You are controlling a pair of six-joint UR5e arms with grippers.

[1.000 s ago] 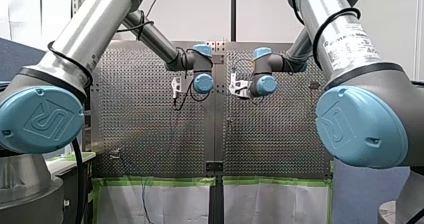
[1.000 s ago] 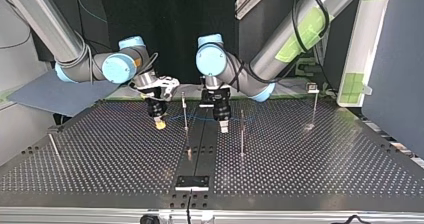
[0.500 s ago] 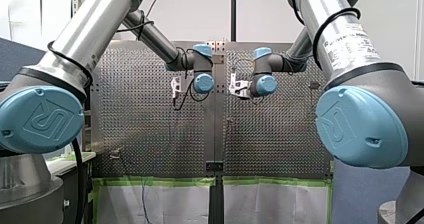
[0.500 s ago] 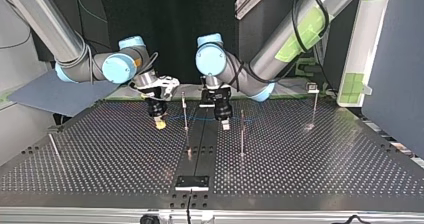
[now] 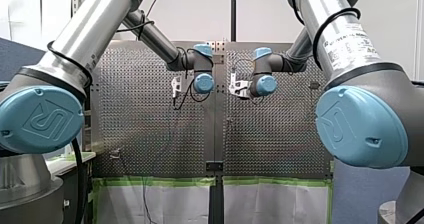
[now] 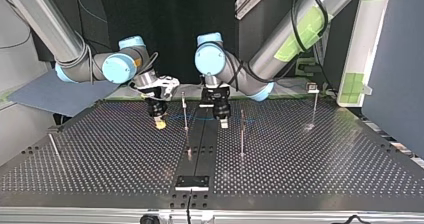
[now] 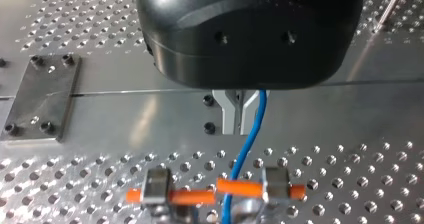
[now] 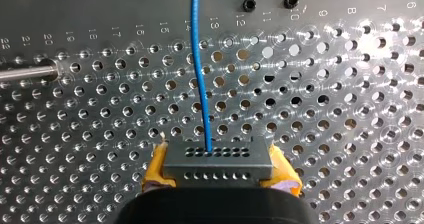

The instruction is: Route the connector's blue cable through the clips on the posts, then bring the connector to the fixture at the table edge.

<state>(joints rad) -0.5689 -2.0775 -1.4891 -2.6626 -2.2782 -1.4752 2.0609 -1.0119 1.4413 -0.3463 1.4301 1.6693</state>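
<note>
In the top view, a thin metal rod (image 6: 54, 149) leans at the far left of the perforated metal surface (image 6: 325, 159). Right of it, the right gripper (image 6: 160, 125) is poised low over the surface. In the right wrist view it is seen clamped on the grey rectangular connector (image 8: 218, 156), whose two ends are pressed by yellow pads (image 8: 156, 165). A thin blue cable (image 8: 200, 74) is led out of the connector's face, away from the gripper, and in the top view it is carried across to a slim upright metal post (image 6: 185, 111). A dark fixture plate (image 6: 192, 182) is bolted at the near edge, well apart from the connector. Just right of the post hangs the black left gripper (image 6: 223, 124). In the left wrist view its metal fingers (image 7: 229, 114) are drawn together, and the cable runs down along one of them; whether it is pinched cannot be told. Under the gripper, the cable is passed between the orange pins of a clip (image 7: 240, 188). Two more posts are seen further right.
</note>
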